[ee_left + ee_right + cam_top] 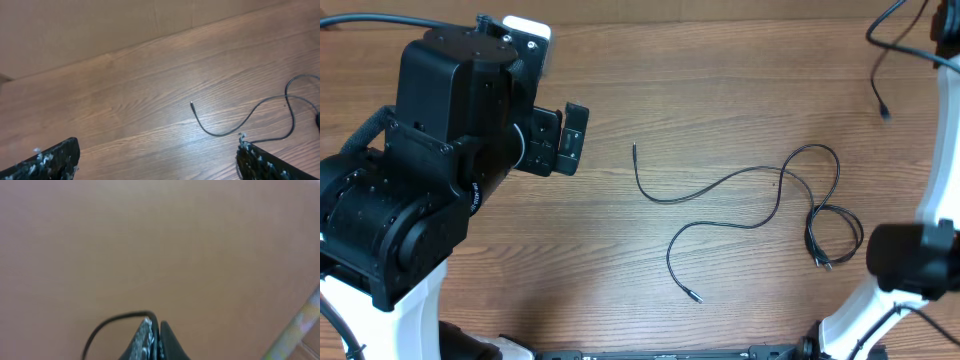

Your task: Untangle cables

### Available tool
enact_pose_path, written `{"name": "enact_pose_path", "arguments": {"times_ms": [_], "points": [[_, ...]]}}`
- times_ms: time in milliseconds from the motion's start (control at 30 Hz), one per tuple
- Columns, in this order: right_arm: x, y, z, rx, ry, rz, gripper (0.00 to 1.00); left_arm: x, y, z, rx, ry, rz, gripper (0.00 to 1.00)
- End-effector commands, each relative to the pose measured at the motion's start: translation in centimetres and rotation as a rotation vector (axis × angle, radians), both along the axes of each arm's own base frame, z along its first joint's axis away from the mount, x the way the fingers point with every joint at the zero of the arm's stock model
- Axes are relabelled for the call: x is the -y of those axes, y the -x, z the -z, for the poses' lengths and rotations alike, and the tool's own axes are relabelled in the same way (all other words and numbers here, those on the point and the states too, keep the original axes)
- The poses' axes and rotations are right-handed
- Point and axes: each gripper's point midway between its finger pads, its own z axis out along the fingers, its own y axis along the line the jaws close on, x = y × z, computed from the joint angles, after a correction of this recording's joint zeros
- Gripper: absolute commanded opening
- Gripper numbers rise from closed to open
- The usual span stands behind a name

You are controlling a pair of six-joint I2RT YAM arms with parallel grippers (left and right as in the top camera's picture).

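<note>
We open on the left gripper [156, 150], jaws thrown wide with nothing between them, hanging over the bare table [720, 80]. It is released, we reckon, because it is waiting high up and has not settled on a strand. To the right of that gripper, well apart from it, the cables [779, 185] sprawl flat on the wood. One free plug end [191, 103] is the nearest bit, and long curves run further right into a crossing and a loop (the knotty part lies farthest from the gripper). That near end looks to us like the natural handle, since drawing it back toward the gripper should slide the strand out of the crossing. The right gripper [152, 339] is clenched tight, facing a plain surface. A thin black wire [115, 318] arcs up to its tips, but whether it is pinched there we cannot tell.
</note>
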Motion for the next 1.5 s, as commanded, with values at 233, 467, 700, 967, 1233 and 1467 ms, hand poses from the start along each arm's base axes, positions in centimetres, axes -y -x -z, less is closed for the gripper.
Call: {"name": "enact_pose_path", "arguments": {"times_ms": [233,467,700,967,1233,1467], "points": [[14.7,4.9,-5.7,0.4,0.042,0.236,0.04,-0.2,0.1,-0.1,0.015,-0.058,0.049,1.0],[29.6,6.9,3.8,0.336,-0.197,0.321,0.04,-0.3,0.0,-0.3,0.021,-0.06,0.043,1.0],[33.4,6.7,9.1,0.25,-0.23,0.361,0.04,0.1,-1.4,-2.3,0.119,-0.023,0.021,1.0],[28.2,3.6,6.8,0.317,-0.174,0.249,0.04,0.5,-1.5,-2.5,0.128,-0.007,0.034,0.96],[27.8,-1.4,16.7,0.098,-0.235,0.216,0.04,0.5,-1.5,-2.5,0.127,-0.005,0.032,0.94],[29.4,-3.7,32.8,-0.196,-0.414,0.253,0.04,0.5,-1.5,-2.5,0.128,-0.005,0.032,0.92]]}}
